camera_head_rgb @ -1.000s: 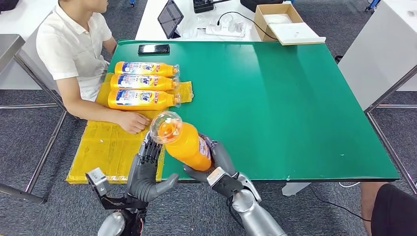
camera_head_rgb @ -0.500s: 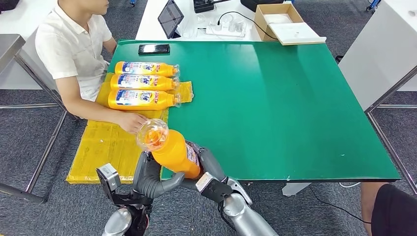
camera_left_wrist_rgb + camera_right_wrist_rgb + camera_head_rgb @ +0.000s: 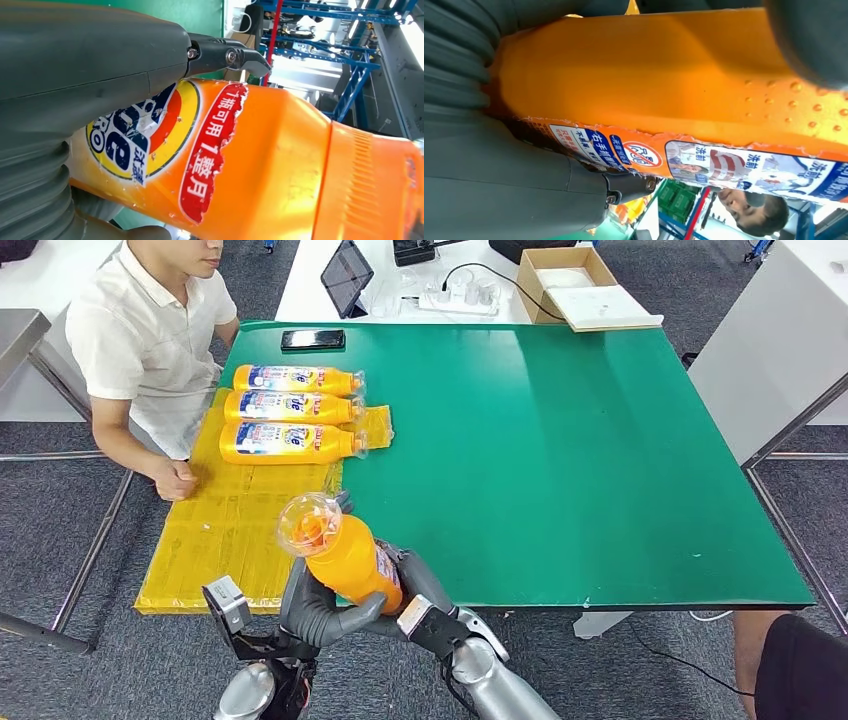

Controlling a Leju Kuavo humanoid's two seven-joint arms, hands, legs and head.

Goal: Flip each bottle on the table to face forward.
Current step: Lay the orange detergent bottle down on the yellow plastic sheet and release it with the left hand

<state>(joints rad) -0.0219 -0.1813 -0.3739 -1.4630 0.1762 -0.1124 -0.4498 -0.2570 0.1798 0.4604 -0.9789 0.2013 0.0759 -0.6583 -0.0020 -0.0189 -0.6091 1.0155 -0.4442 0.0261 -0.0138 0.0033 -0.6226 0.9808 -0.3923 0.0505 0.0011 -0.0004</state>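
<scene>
The orange bottle [image 3: 340, 552] is held off the near-left edge of the green desk [image 3: 560, 460], tilted, with its clear cap end toward the camera. Both robot hands are clamped on it: the left robot hand [image 3: 312, 608] grips the lower body from the left, and the right robot hand [image 3: 415, 580] wraps it from the right. In the left wrist view the front label [image 3: 150, 135] faces the camera beside the grey thumb [image 3: 90, 55]; in the right wrist view the back label [image 3: 704, 160] runs along the bottle's length.

Three more bottles [image 3: 290, 410] lie side by side on the yellow mat [image 3: 235, 530], labels up, caps pointing toward the desk centre. The mat covers the left part of the desk and overhangs its left edge. A black phone [image 3: 312, 339] lies at the far-left corner of the desk.

A person in a white shirt [image 3: 150, 335] sits at the left side, fist [image 3: 176, 480] resting at the mat's edge. Behind the desk a white surface carries a tablet [image 3: 346, 276], a power strip [image 3: 458, 300] and an open cardboard box [image 3: 575, 285]. The floor [image 3: 60, 530] is grey carpet.
</scene>
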